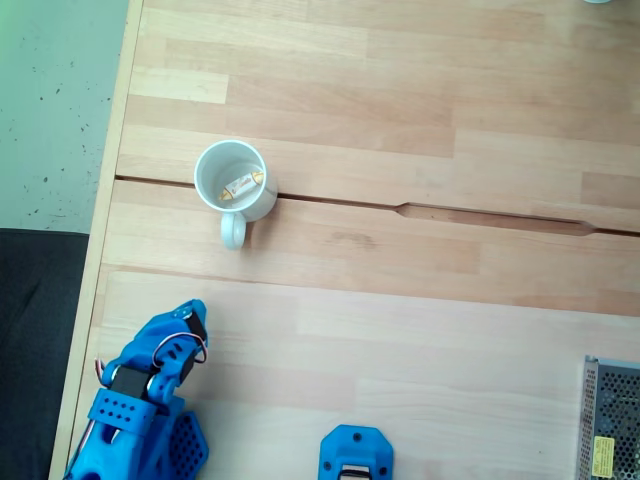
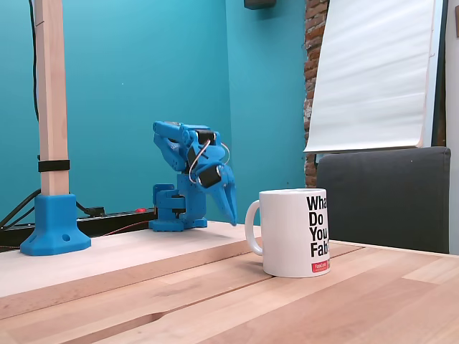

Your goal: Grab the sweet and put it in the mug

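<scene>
Around me runs a pale, planked wooden tabletop (image 1: pixel 400 90), lit evenly. Behind it stands a flat teal wall (image 2: pixel 136 72), with a strip of red brick (image 2: pixel 311 79) beside a white flip-chart sheet (image 2: pixel 373 72). A dark grey upholstered chair back (image 2: pixel 387 197) rises at the edge.

Pale wooden table (image 1: pixel 400 330) — grey metal box (image 1: pixel 612 420), dark chair (image 2: pixel 387 193), white flipchart (image 2: pixel 373 72).

**Sweet in the mug, arm folded back**

In a fixed view from above, the sweet (image 1: pixel 243 184) lies inside the mug (image 1: pixel 232 180), which stands on the bench (image 1: pixel 400 320) toward its left edge, handle pointing toward the lower edge. The pincer (image 1: pixel 192 322) sits below the mug, well apart. From the side, the mug (image 2: pixel 295 233) stands right of the pincer (image 2: pixel 228 204), nearer the camera.
</scene>
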